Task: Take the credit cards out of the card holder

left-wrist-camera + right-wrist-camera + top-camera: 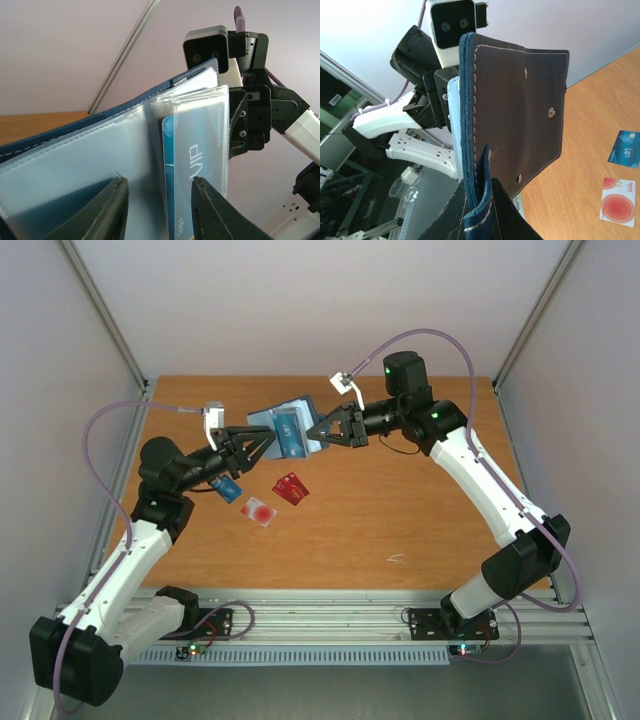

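within right gripper (476, 200), card holder (520, 100) edge

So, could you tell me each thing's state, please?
card holder: open, held above the table
teal card: inside its pocket
blue card: out, on the table
red card: out, on the table
pale card: out, on the table
left gripper: open
right gripper: shut on card holder
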Controlling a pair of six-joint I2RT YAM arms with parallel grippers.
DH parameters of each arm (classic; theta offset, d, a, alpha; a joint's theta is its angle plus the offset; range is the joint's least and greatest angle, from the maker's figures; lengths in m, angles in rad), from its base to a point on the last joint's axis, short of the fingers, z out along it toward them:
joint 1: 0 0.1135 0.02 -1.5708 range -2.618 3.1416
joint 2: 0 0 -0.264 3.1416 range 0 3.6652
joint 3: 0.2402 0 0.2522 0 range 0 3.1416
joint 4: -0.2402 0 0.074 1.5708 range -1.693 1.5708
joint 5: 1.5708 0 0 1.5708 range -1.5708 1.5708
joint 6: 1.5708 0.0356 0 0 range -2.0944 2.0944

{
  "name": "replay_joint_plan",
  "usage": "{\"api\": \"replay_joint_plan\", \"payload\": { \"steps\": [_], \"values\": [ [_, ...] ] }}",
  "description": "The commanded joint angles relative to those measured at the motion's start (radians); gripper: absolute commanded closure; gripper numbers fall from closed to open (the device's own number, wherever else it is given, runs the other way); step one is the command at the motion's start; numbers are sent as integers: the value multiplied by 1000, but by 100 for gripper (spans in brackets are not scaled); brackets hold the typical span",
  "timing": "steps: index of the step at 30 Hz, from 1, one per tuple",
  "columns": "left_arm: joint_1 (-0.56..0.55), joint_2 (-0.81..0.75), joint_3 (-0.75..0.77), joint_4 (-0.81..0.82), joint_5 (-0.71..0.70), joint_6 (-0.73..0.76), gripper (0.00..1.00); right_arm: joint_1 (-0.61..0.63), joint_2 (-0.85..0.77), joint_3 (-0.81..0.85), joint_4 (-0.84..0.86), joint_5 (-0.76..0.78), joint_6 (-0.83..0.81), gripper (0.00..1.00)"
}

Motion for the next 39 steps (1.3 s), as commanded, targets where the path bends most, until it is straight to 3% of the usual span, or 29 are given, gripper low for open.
{"api": "replay_joint_plan", "payload": {
  "steps": [1,7,11,18,31,39],
  "values": [
    [-21,19,6,17,-14,34,63,15,6,40,33,-74,1,99],
    [-49,34,16,37,-9,9,61,20,15,46,39,-68,-7,99],
    [-66,38,38,63,33,13,62,20,17,40,40,27,-14,99],
    [-73,33,56,103,64,-13,67,19,44,40,59,93,5,99],
    [-73,54,82,154,18,-88,68,20,54,32,52,85,6,99],
    [-75,78,100,155,17,-102,78,21,57,31,46,58,-8,99]
  ]
}}
